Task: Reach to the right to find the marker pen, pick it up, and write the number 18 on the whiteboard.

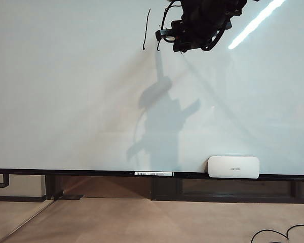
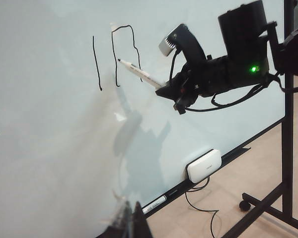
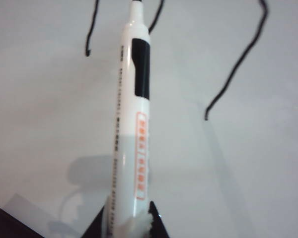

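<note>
Black right gripper (image 2: pixel 161 88) clamps the slim white marker pen (image 2: pixel 139 73) at the large glossy pale whiteboard (image 1: pixel 66 111).
Pen tip meets black strokes (image 2: pixel 114 54) high up; white rounded eraser (image 1: pixel 233 167) on dark rail; beige floor (image 1: pixel 142 220) below; left gripper is shut and empty.
</note>
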